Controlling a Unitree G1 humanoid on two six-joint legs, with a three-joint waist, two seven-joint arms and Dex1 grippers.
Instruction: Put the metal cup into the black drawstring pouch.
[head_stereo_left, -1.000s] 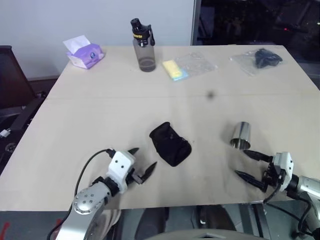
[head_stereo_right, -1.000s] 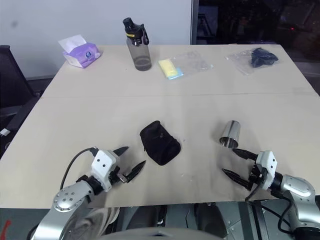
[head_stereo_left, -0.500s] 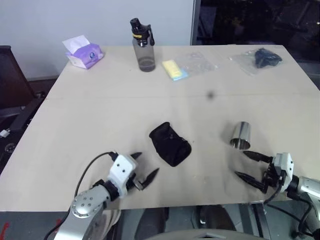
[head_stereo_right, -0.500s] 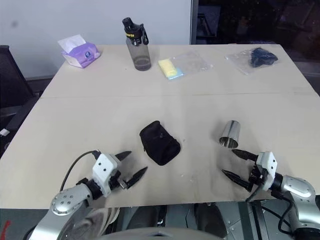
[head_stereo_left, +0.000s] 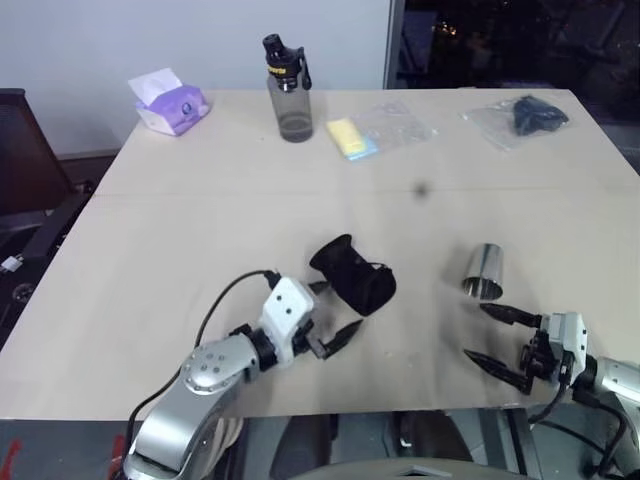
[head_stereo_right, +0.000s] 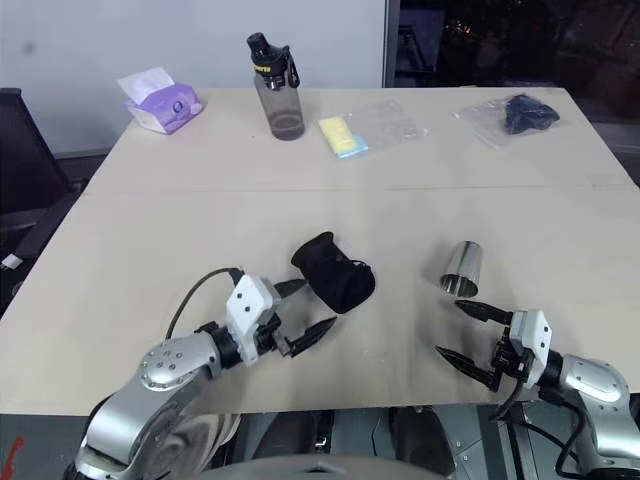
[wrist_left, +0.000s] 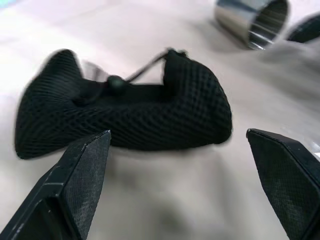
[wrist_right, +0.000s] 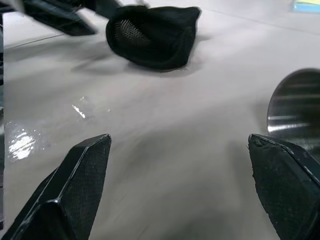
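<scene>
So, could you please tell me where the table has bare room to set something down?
The widest bare patch is the middle band, between the bottle and plastic bags at the far edge and the black drawstring pouch near the front. The left side below the tissue pack is also bare. The front is crowded: left end effector, pouch, metal cup, right end effector.

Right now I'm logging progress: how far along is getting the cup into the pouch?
Nothing looks done: the cup lies on its side on the table, outside the pouch. In hand: the left gripper is open right beside the pouch, not gripping it; the right gripper is open just short of the cup. Left: hold the pouch open, grasp the cup, put it in.
</scene>
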